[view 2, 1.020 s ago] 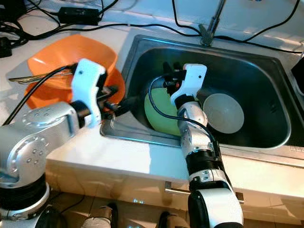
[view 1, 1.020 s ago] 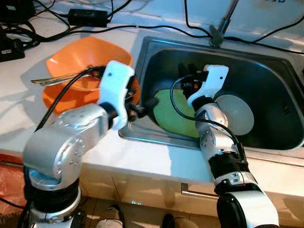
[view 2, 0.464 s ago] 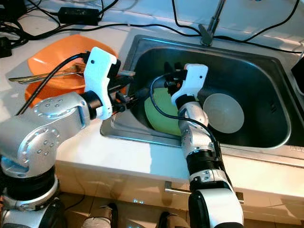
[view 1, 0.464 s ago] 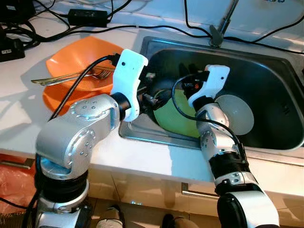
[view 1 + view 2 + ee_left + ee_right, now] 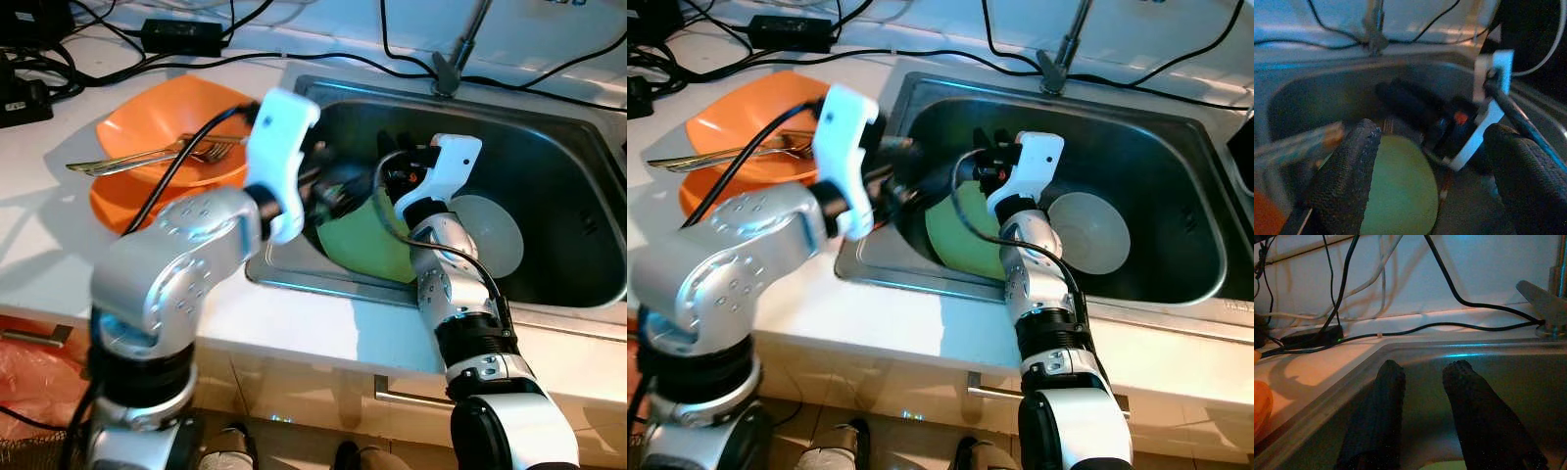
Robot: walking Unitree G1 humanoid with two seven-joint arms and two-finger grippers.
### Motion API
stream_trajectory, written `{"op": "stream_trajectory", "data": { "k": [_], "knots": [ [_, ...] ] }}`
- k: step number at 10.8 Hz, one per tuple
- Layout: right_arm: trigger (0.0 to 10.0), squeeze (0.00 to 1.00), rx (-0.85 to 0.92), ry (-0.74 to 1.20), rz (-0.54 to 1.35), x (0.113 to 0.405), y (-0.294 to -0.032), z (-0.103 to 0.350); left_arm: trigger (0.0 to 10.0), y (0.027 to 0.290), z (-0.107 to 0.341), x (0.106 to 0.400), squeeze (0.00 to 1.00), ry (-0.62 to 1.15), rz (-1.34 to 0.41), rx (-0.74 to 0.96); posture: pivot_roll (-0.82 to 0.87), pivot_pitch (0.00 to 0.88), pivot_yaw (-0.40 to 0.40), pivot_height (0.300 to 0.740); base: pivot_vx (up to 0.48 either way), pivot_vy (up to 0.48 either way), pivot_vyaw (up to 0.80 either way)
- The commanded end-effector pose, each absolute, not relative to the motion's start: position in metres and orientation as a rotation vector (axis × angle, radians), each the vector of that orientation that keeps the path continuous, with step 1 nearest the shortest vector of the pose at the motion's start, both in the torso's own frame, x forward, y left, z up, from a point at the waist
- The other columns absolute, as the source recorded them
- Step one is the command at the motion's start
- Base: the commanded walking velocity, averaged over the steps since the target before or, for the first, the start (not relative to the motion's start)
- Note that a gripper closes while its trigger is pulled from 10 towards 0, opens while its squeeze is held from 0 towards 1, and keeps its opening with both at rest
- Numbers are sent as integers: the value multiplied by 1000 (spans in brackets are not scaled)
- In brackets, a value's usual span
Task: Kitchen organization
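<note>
White countertop held the orange bowls (image 5: 167,162) with forks; in the sink (image 5: 549,147), a green plate (image 5: 367,240) and white bowl (image 5: 485,235) remained. Both the left gripper (image 5: 1435,161) and right gripper (image 5: 1422,416), fingers parted and empty, hung near the plate.

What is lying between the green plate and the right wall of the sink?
A white bowl lies between the green plate and the sink wall, seen in both eye views.

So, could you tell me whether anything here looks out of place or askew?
Yes. The green plate stands tilted on edge in the sink, leaning like the white dish beside it. Black cables also trail over the counter right along the sink's rim, by the faucet.
</note>
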State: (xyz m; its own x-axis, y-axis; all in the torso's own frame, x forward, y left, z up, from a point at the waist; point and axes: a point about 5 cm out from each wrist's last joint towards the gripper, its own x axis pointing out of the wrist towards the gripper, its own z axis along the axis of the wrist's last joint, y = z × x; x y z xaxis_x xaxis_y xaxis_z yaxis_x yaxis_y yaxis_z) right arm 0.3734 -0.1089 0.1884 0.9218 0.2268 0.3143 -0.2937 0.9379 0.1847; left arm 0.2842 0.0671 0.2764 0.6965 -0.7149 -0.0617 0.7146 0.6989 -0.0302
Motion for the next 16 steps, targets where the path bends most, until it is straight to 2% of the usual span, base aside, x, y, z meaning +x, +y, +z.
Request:
{"op": "stream_trajectory", "data": {
  "k": [1, 5, 7, 9, 12, 13, 14, 16],
  "knots": [
    [10000, 0, 234, -259, 273, 372, -109, 177, 10000, 57, 288, 283, 0, 12, -857, -22, 163, 146, -64, 740, 0, 0, 0],
    [10000, 0, 234, -260, 274, 372, -109, 177, 10000, 54, 305, 283, 0, -72, -888, -99, 162, 147, -66, 740, 0, 0, 0],
    [10000, 0, 235, -260, 276, 372, -109, 176, 10000, 62, 321, 290, 0, -169, -810, -174, 164, 150, -69, 740, 0, 0, 0],
    [10000, 0, 236, -260, 273, 371, -109, 176, 10000, 80, 347, 294, 0, -388, -671, -241, 160, 151, -67, 740, 0, 0, 0],
    [10000, 0, 239, -259, 268, 371, -110, 175, 10000, 85, 351, 292, 0, -478, -636, -269, 157, 155, -67, 740, 0, 0, 0],
    [10000, 0, 239, -258, 267, 370, -110, 174, 10000, 89, 351, 294, 0, -497, -598, -249, 156, 156, -66, 740, 0, 0, 0],
    [10000, 0, 238, -260, 261, 370, -112, 174, 10000, 97, 350, 296, 0, -540, -524, -65, 157, 155, -65, 740, 0, 0, 0],
    [10000, 0, 233, -268, 252, 371, -116, 176, 10000, 105, 342, 300, 0, -543, -460, 115, 156, 154, -63, 740, 0, 0, 0]
  ]
}}
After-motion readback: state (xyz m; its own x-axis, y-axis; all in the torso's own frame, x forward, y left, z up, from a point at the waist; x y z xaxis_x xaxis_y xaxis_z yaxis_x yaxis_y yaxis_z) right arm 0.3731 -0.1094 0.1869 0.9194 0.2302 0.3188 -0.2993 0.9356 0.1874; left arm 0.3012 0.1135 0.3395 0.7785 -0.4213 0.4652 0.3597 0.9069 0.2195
